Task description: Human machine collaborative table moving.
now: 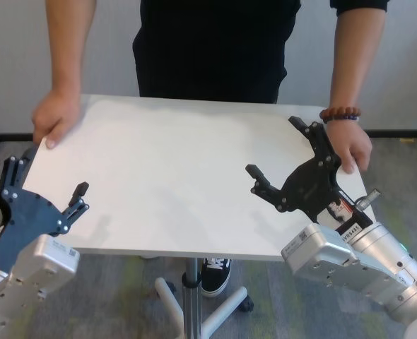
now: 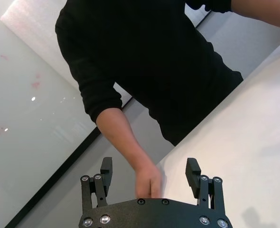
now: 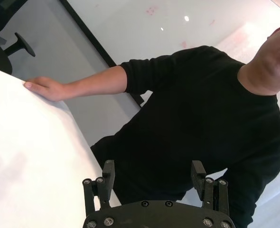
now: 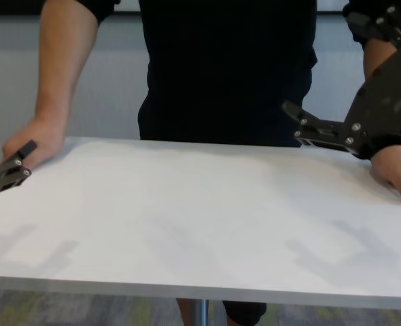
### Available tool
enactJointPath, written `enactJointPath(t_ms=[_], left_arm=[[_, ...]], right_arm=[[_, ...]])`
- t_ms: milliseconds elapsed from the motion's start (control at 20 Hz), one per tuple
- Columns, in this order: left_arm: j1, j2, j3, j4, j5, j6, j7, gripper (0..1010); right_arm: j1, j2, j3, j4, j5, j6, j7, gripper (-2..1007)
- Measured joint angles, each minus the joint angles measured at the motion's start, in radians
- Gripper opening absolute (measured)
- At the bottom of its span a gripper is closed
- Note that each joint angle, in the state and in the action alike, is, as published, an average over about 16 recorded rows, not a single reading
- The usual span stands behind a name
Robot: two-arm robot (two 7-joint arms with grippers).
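The white table (image 1: 180,176) stands between me and the human (image 1: 215,49), who wears a black top. The human's hands rest on the two far corners, one at the left (image 1: 53,120) and one with a bead bracelet (image 1: 341,113) at the right. My left gripper (image 1: 47,180) is open at the table's near left corner, one finger outside the left edge and one over the top. In the left wrist view the left gripper (image 2: 149,166) faces the human's hand. My right gripper (image 1: 275,148) is open and hovers above the right side, close to the braceleted hand. Neither gripper holds anything.
Under the table a slim metal pole (image 1: 192,282) runs down to a wheeled base, with a shoe (image 1: 215,272) beside it. Grey carpet lies all round. An office chair (image 3: 16,42) stands by the glass wall behind the human.
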Motion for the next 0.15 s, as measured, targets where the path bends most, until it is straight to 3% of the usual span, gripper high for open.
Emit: enactJointPath(t_ms=[150], left_arm=[[0.0,0.0,0.0,0.0,0.0,0.0,0.0,1000]], right_arm=[[0.0,0.0,0.0,0.0,0.0,-0.001,0.0,1005]])
